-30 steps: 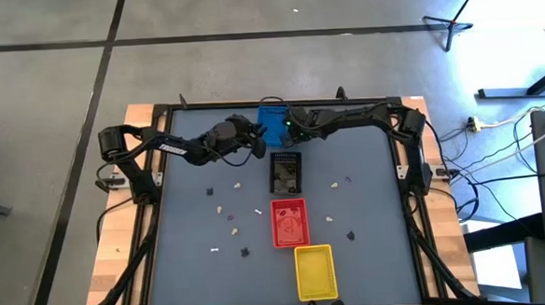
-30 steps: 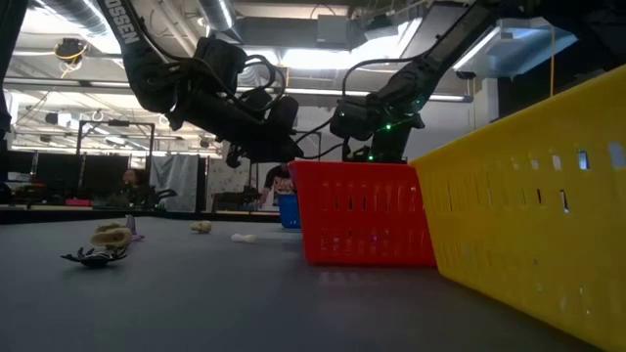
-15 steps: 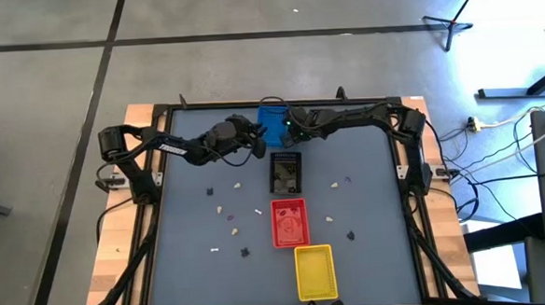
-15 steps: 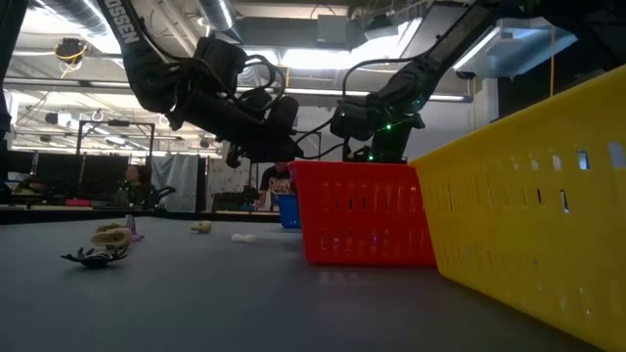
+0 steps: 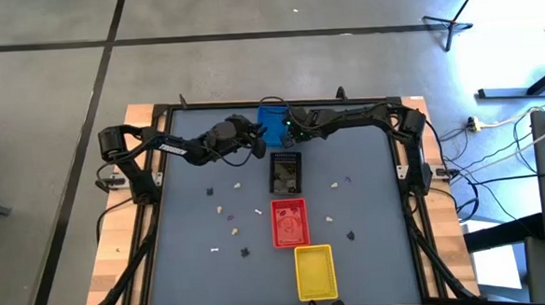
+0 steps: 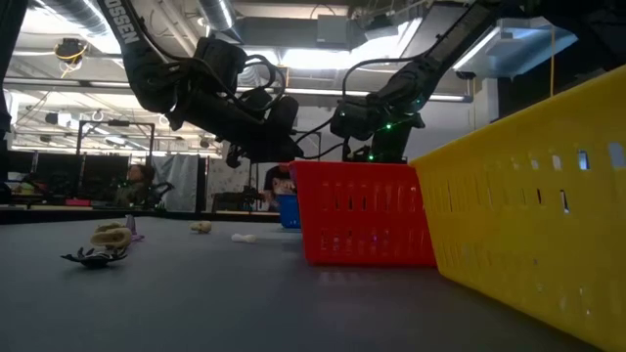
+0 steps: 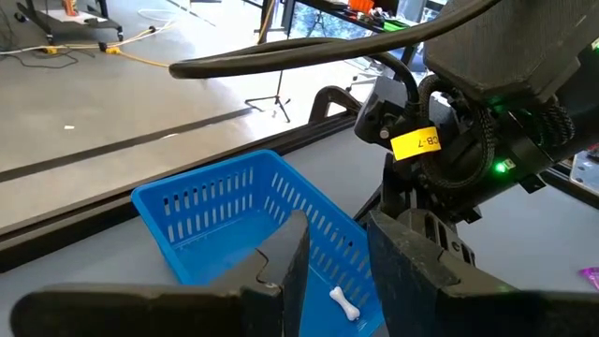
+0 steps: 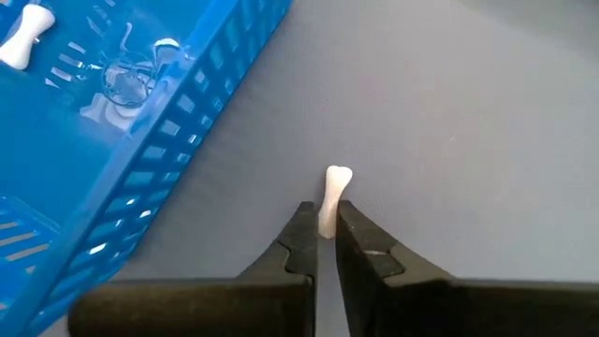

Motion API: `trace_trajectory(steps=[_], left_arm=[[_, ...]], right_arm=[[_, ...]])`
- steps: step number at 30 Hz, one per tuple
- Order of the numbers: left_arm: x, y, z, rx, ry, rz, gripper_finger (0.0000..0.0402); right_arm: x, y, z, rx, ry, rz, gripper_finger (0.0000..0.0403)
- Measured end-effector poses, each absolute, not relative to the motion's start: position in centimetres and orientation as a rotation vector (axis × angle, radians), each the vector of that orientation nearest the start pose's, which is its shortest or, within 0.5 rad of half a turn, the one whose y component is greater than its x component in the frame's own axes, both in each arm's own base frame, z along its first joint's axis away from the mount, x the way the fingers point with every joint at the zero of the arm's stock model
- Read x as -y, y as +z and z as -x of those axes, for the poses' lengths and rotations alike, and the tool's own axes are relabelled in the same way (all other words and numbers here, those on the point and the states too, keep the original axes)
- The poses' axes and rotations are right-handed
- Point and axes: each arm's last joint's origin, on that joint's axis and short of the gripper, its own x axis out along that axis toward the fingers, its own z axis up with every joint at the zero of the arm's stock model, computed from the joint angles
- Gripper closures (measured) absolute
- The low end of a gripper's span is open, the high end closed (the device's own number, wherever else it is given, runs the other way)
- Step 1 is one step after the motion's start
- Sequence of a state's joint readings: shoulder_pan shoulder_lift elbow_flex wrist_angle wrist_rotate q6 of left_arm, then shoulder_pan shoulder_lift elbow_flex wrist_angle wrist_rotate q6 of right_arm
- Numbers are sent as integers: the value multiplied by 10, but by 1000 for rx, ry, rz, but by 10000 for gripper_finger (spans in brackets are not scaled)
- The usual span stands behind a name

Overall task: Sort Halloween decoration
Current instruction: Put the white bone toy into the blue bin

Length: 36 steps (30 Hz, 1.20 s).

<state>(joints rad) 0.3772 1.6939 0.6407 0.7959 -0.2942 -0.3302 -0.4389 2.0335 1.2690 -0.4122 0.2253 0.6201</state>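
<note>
A small white bone (image 8: 329, 198), one piece of the Halloween decoration, sticks out from between the fingertips of my right gripper (image 8: 326, 227), which is shut on it just beside the blue tray (image 8: 122, 112), over the grey table. Another bone (image 7: 344, 302) lies inside the blue tray (image 5: 271, 121). My left gripper (image 7: 333, 253) hovers open over that tray's near left corner, nothing between its fingers. More cream and dark pieces (image 5: 237, 185) lie scattered on the table. My right gripper pinches the white bone's lower end (image 8: 327, 221) between its two fingertips. The fingers come steeply from above and lie along the bone, whose knobbed end (image 8: 338, 175) juts out beyond them. Whether that end touches the table, I cannot tell.
A black tray (image 5: 286, 171), a red tray (image 5: 289, 223) and a yellow tray (image 5: 315, 271) stand in a row down the table's middle. Loose pieces lie left (image 5: 223, 211) and right (image 5: 350, 233) of them. Both arms crowd the far middle.
</note>
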Motion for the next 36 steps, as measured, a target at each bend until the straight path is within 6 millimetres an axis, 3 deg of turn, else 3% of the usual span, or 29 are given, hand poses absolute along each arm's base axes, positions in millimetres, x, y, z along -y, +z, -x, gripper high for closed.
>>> trace_trajectory(steps=[10, 19, 25, 31, 36], left_arm=[[-125, 158, -293, -149, 705, 327, 298], [-125, 158, -293, -150, 705, 327, 298], [-125, 158, -293, -150, 705, 326, 298], [-123, 167, -292, -132, 655, 309, 298], [-121, 177, -290, -120, 583, 288, 298]], right_arm=[[172, 131, -352, -984, -904, -611, 381], [180, 162, -338, -949, -905, -604, 381], [178, 179, -339, -897, -814, -614, 381], [177, 184, -347, -838, -679, -632, 381], [177, 187, -347, -824, -670, -632, 381]])
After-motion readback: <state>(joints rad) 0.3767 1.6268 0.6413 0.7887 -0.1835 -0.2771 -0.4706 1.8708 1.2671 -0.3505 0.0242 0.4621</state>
